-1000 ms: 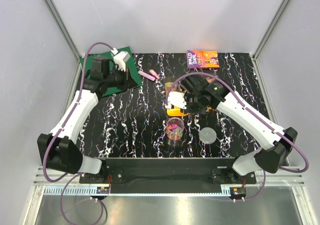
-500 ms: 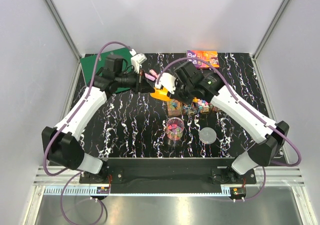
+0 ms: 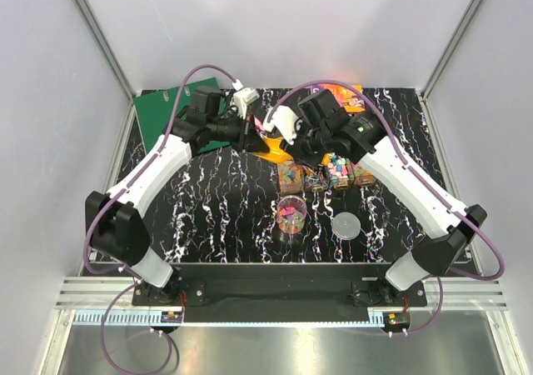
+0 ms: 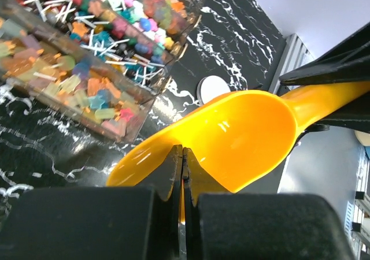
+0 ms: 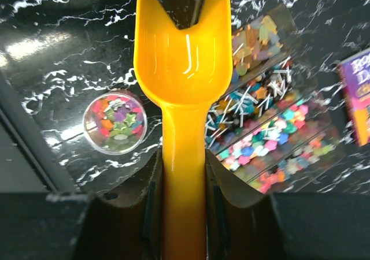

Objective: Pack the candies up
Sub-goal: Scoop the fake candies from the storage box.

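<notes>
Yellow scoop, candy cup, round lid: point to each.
yellow scoop (image 5: 182, 58): right wrist view, its bowl.
candy cup (image 3: 290, 230): top external view, near wall.
round lid (image 3: 346, 224): top external view, its centre.

1. L arm runs lower left to upper centre; L tool pinched shut on yellow scoop rim.
2. R arm runs lower right to upper centre; R tool clamped on scoop handle.
</notes>
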`<state>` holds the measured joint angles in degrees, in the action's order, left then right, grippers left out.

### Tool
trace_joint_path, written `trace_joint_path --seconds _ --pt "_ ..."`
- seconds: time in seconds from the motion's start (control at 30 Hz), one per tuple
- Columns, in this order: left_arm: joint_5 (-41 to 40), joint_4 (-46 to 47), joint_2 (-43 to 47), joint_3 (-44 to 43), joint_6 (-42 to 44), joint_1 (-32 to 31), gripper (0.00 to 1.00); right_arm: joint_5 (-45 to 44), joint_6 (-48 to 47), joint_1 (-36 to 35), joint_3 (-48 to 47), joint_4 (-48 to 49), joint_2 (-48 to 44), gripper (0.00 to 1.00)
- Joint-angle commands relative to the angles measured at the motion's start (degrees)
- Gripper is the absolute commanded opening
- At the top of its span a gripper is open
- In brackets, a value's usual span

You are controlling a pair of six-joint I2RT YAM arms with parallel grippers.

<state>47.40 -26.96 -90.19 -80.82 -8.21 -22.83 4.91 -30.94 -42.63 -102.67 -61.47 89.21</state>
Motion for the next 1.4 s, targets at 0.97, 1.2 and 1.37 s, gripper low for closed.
trace_joint_path --seconds 0.97,1.2,1.37 --pt "-26.7 19.6 -14.9 10.8 1.3 -4.0 0.00 -0.9 20.2 28.0 12.2 -8.8 -1.3 0.00" --pt "-25.4 22.2 -19.0 9.3 -1.6 -5.7 0.00 -0.7 20.6 30.4 5.0 -15.9 5.9 0.00" --pt "-24.1 19.6 -21.3 6.9 -1.4 -6.9 0.00 -1.8 20.3 32.8 1.0 -19.4 10.8 0.00"
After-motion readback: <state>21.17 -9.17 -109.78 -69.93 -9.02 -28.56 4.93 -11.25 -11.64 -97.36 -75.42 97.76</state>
